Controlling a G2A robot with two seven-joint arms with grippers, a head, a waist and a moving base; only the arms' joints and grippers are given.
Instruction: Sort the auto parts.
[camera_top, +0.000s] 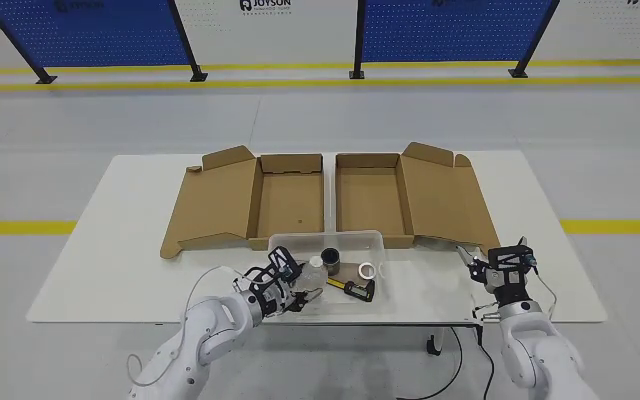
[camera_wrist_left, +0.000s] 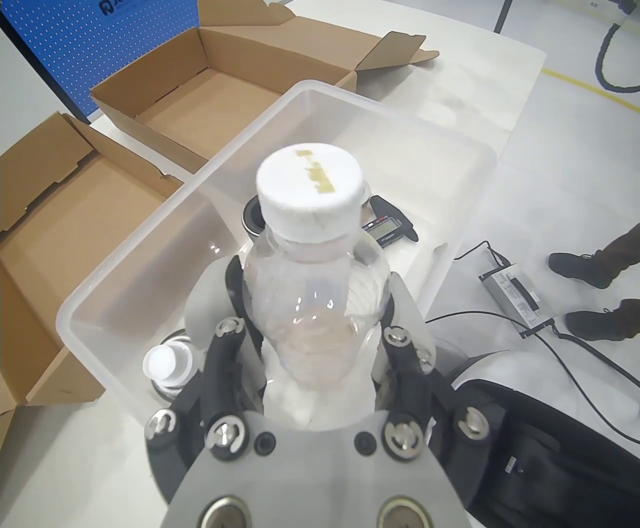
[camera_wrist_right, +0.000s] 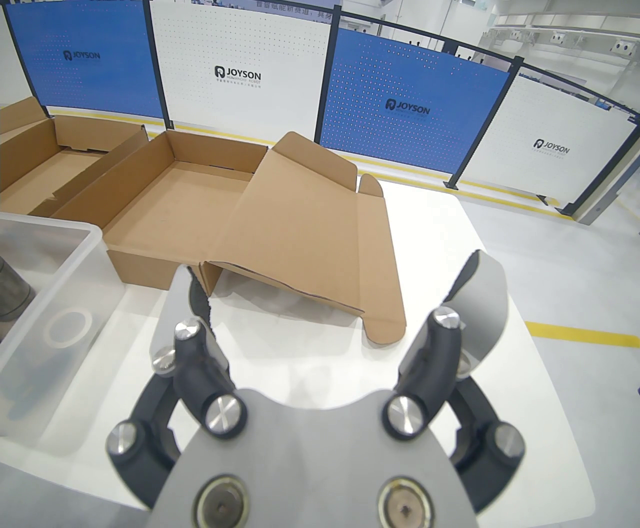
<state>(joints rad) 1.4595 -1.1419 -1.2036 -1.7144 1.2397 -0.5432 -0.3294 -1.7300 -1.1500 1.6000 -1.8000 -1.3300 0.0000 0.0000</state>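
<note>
Two white-capped bottles are in view: the larger bottle (camera_wrist_left: 312, 270) is clamped in my left gripper (camera_wrist_left: 312, 320) over the near left end of the clear bin (camera_wrist_left: 400, 112), long axis across the gripper and cap up. The smaller bottle (camera_wrist_left: 165, 362) sits in the bin with one caliper (camera_wrist_left: 387, 227), one metal cylinder (camera_wrist_right: 10, 295) and one white ring (camera_wrist_right: 67, 327). I cannot read the yellowish mark on the held cap; my right gripper (camera_wrist_right: 332, 280) hangs spread wide over the table right of the bin, and two cardboard boxes, left box (camera_top: 290, 200) and right box (camera_top: 370, 200), lie open behind it.
</note>
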